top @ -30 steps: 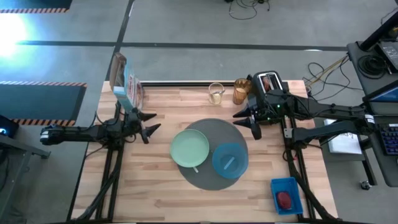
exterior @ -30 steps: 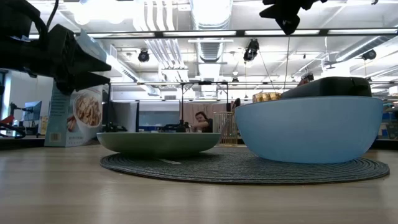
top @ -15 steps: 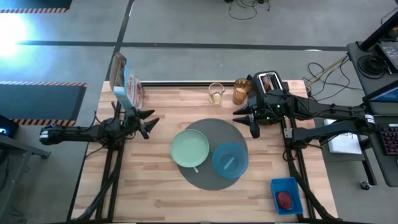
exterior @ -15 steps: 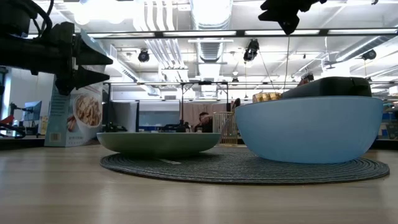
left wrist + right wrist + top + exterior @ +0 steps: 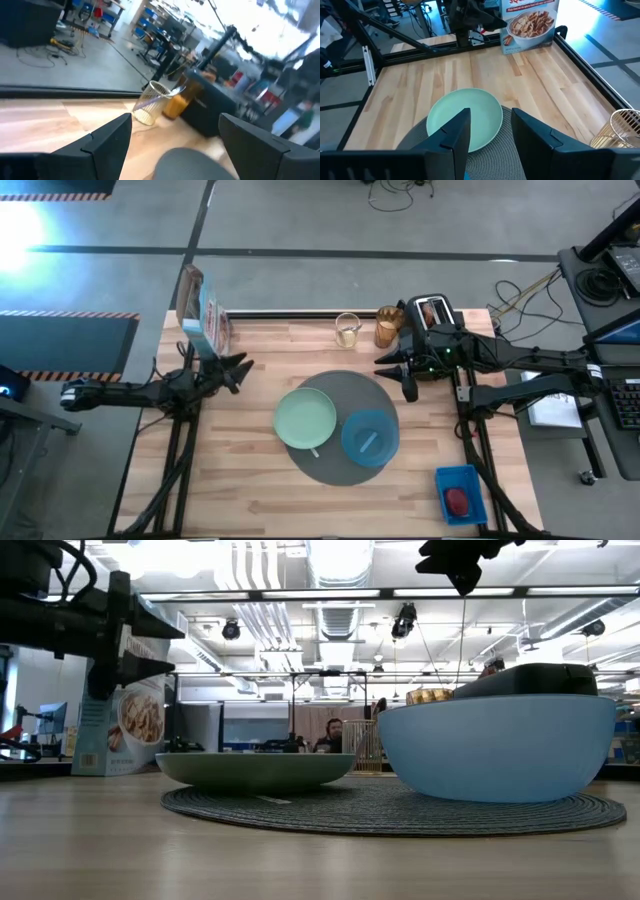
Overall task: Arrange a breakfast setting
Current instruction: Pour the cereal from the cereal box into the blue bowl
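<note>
A round dark-grey mat (image 5: 335, 455) lies mid-table. A pale green plate (image 5: 306, 420) rests on its left part and a blue bowl (image 5: 370, 437) on its right part. An amber glass (image 5: 388, 327) and a gold wire-mesh cup holding a spoon stand at the far edge. A small red food piece (image 5: 457, 500) lies in a blue tray at the near right. My left gripper (image 5: 238, 370) is open and empty, above the table left of the plate. My right gripper (image 5: 397, 376) is open and empty, above the mat's far right edge.
A cereal box (image 5: 200, 315) stands at the far left corner. A black toaster (image 5: 432, 315) stands at the far right, beside the amber glass. The blue tray (image 5: 470, 478) sits at the near right corner. Bare wood shows near and left of the mat.
My left gripper has gone toward the table's far edge and the cereal box, rising a little and staying open.
</note>
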You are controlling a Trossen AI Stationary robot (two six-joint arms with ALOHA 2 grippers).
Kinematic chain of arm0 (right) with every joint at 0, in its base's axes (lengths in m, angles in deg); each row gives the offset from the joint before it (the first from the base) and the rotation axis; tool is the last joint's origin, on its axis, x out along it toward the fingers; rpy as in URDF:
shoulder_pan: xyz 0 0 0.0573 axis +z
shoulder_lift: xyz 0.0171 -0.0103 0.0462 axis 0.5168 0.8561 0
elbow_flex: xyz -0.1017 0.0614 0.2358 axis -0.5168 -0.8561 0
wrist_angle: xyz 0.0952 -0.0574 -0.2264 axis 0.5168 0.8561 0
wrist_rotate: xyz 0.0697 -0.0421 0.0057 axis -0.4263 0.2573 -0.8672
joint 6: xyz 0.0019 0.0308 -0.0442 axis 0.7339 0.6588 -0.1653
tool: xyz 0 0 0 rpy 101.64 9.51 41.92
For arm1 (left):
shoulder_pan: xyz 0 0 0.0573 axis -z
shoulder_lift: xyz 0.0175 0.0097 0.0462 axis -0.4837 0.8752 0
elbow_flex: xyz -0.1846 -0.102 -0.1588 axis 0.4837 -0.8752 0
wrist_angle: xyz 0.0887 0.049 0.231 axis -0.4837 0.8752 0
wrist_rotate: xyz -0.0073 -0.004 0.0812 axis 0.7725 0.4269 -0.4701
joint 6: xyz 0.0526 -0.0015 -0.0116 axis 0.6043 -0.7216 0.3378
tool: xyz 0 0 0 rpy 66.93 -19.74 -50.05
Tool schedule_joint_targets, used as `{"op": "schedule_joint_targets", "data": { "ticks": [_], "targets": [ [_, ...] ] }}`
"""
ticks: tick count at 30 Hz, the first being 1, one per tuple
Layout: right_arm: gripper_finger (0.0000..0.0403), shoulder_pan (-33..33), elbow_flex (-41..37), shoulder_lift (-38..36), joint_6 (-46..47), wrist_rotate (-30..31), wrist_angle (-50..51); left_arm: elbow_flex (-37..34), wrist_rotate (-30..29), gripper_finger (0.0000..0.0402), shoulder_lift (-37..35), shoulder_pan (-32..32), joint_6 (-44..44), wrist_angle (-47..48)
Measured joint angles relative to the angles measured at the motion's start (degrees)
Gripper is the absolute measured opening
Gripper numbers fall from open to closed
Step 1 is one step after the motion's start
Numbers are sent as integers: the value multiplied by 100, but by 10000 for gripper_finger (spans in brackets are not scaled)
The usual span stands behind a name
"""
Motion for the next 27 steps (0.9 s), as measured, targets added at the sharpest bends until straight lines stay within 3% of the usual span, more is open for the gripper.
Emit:
{"op": "schedule_joint_targets", "data": {
  "ticks": [7,12,20,27],
  "targets": [
    [123,0,0,0,-86,15,0,0,27,282,178,2,-134,-139],
    [124,-9,0,0,-156,365,1,0,781,282,309,11,-382,-444],
    [125,-10,1,0,-145,477,2,0,1352,276,803,13,-199,-2406],
    [131,-16,1,-216,-169,1235,21,134,1509,256,1314,60,-640,-2315]
  ]
}}
